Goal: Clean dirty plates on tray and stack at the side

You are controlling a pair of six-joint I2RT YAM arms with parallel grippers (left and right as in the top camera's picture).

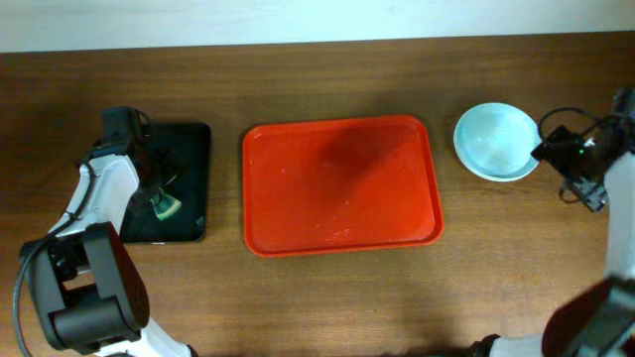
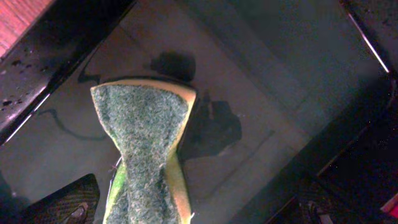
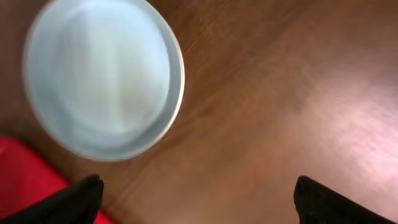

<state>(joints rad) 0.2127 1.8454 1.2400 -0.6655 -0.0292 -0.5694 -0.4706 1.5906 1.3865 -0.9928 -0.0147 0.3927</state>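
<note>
Found large red rectangular plastic tray (image 1: pixel 342 188) bare, round pale mint plates (image 1: pixel 496 141) apparently stacked just right of it; judged task nearly done. Saw left gripper (image 1: pixel 151 183) wide over green scouring sponge (image 2: pixel 146 137), right gripper (image 3: pixel 199 199) wide, empty

Tray (image 1: pixel 342 183): red plastic, rectangular, rounded corners, raised rim, lying flat at centre of the overhead view; plates (image 1: pixel 496 141): pale mint, round, shallow, face up at upper right, near the tray's right edge but apart from it, number piled unclear.
</note>
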